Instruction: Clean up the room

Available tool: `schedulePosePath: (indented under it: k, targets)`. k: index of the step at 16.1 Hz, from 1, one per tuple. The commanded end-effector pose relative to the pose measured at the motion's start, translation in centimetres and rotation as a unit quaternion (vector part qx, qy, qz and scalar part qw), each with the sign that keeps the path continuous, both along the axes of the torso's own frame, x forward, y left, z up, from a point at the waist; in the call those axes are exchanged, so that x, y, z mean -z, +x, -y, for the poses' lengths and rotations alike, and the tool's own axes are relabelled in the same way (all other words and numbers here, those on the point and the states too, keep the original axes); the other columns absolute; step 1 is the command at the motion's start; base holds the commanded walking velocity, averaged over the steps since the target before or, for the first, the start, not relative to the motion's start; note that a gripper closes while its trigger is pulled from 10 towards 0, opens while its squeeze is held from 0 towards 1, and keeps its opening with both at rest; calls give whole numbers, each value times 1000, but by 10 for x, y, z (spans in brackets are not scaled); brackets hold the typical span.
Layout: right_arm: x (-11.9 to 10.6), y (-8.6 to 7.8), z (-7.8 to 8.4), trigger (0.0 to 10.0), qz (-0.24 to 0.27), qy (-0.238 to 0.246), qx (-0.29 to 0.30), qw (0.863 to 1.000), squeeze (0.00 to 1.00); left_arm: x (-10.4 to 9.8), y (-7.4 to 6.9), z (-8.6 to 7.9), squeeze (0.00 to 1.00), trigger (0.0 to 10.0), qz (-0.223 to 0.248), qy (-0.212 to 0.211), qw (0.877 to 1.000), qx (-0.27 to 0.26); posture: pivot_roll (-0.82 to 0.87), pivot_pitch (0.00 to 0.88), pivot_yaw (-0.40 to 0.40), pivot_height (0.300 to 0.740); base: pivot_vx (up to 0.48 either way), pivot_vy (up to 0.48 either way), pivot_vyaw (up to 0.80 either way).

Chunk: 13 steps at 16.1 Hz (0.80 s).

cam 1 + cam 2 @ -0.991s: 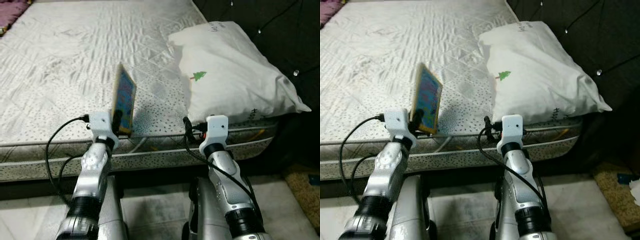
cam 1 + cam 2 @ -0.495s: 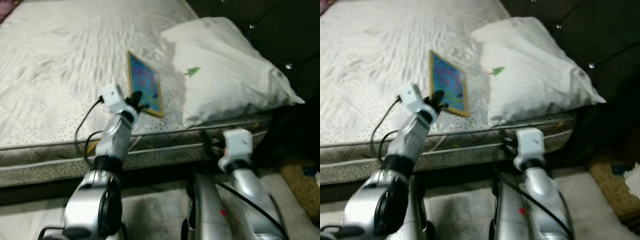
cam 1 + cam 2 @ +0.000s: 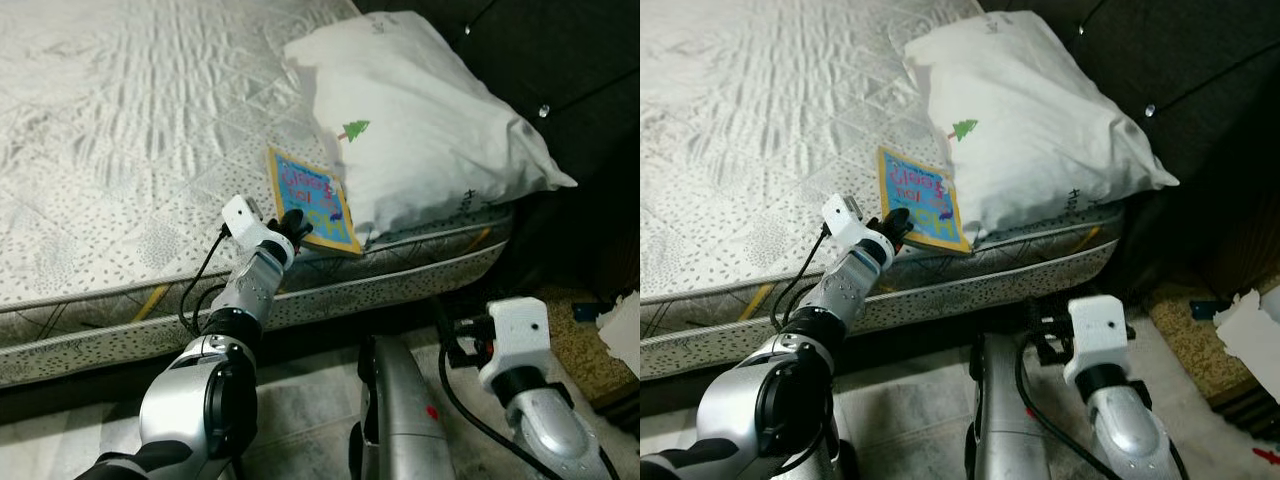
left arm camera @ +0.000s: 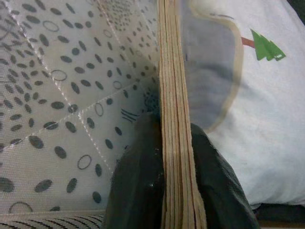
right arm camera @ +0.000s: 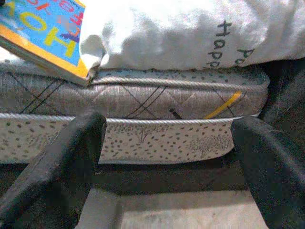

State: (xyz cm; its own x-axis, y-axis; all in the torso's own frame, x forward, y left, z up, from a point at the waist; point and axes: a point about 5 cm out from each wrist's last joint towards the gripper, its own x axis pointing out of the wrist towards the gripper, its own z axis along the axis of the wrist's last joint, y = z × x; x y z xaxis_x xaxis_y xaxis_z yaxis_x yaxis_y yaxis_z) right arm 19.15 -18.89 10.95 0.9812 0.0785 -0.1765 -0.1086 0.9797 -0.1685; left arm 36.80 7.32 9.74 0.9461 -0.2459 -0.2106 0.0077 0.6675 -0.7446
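Left eye view: the left claw (image 3: 291, 224) is clamped on the near edge of the thin blue yellow-bordered picture book (image 3: 312, 201), which lies nearly flat on the white quilted mattress (image 3: 120, 150), its long axis running away from the claw, its far side touching the white pillow (image 3: 420, 130). The right claw (image 5: 167, 157) hangs spread wide and empty, low beside the bed.

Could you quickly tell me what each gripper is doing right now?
Left gripper: shut on the book, on the mattress.
Right gripper: open, holding nothing.

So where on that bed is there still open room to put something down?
Most of the mattress to the robot's left of the book is bare quilted surface. It is crowded at the right end: the pillow covers that corner, and the book lies against it near the front edge, pinched in the left gripper. The right gripper hangs open, below the bed's edge.
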Motion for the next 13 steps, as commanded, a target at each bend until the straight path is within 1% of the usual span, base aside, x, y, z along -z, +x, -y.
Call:
schedulePosePath:
  k: [1,2,3,4,6,7,11,12,13]
  targets:
    - [-6,-7,8,10000,-5,-12,3,1000,0,0,0,2,0,10000,0,9,1000,-3,-274,172,-60,496,0,0,0]
    - [-6,-10,12,10000,-11,-17,5,1000,0,-6,5,-8,0,10000,21,23,999,-26,-273,177,-67,496,0,0,0]
    - [-6,-11,13,10000,-13,-18,5,1000,0,-8,6,-12,0,10000,29,31,999,-31,-272,177,-68,496,0,0,0]
    - [-6,-11,15,10000,-18,-19,6,1000,0,-10,8,-21,0,10000,36,36,998,-48,-271,178,-70,496,0,0,0]
    - [-7,-10,14,10000,-21,-20,3,1000,0,-9,9,-31,0,10000,38,42,997,-61,-268,180,-76,496,0,0,0]
    - [-7,-9,14,10000,-23,-20,2,1000,0,-7,8,-38,0,10000,39,51,996,-65,-266,178,-81,496,0,0,0]
    - [-8,-6,15,10000,-24,-22,-1,999,0,1,5,-45,0,10000,22,64,995,-68,-267,176,-84,496,0,0,0]
    - [-8,-6,15,10000,-23,-22,-1,999,0,5,4,-43,0,10000,12,67,996,-54,-267,176,-82,496,0,0,0]
    - [-8,-5,14,10000,-22,-23,0,999,0,9,2,-42,376,10000,1,72,997,-39,-269,175,-80,496,0,0,0]
